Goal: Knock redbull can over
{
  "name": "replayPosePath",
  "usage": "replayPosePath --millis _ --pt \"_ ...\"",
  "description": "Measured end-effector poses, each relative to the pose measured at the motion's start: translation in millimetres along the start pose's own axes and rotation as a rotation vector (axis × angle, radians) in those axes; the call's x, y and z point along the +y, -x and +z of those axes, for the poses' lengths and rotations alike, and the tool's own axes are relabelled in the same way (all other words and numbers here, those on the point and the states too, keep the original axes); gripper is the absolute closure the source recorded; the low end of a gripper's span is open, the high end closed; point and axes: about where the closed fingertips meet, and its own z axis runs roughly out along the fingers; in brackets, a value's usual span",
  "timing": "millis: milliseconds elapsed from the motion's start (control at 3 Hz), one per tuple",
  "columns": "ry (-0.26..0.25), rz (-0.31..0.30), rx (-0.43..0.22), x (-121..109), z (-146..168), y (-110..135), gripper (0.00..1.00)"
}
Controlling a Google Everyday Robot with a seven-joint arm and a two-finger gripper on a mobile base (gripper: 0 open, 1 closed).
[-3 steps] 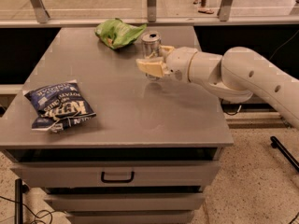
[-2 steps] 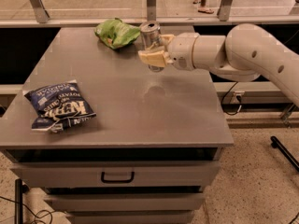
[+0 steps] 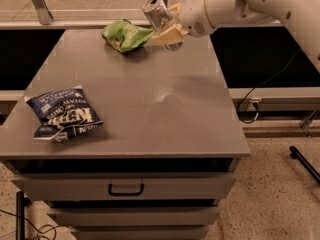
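Note:
The redbull can (image 3: 156, 11) is a slim silver can with its round top showing. It leans to the upper left above the back of the grey table (image 3: 150, 109), right next to the green snack bag (image 3: 125, 35). My gripper (image 3: 164, 22) reaches in from the upper right. Its tan fingers (image 3: 169, 34) sit on both sides of the can and hold it tilted. The can's base is well above the tabletop, partly hidden by the lower finger.
A dark blue chip bag (image 3: 62, 115) lies at the table's front left. The table has drawers below with a handle (image 3: 126, 189). A railing and glass stand behind the table. A cable (image 3: 250, 106) and a black bar (image 3: 302, 161) are on the floor at the right.
The gripper and can have moved toward the table's back edge, closer to the green bag. The can was upright and now leans to the left.

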Motion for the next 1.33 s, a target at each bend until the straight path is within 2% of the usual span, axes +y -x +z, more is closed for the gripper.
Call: replayPosePath --millis 333,667,1000,1333 --pt "0.084 -0.159 0.155 -6.8 -0.6 -3.9 1.0" --pt "0.218 -0.283 0.299 10.2 -5.7 -19.6 1.0" --pt "0.39 -0.383 0.425 39.6 -17.9 -36.1 1.0" --pt "0.537 -0.443 0.511 64.6 -29.7 -49.9 1.0"
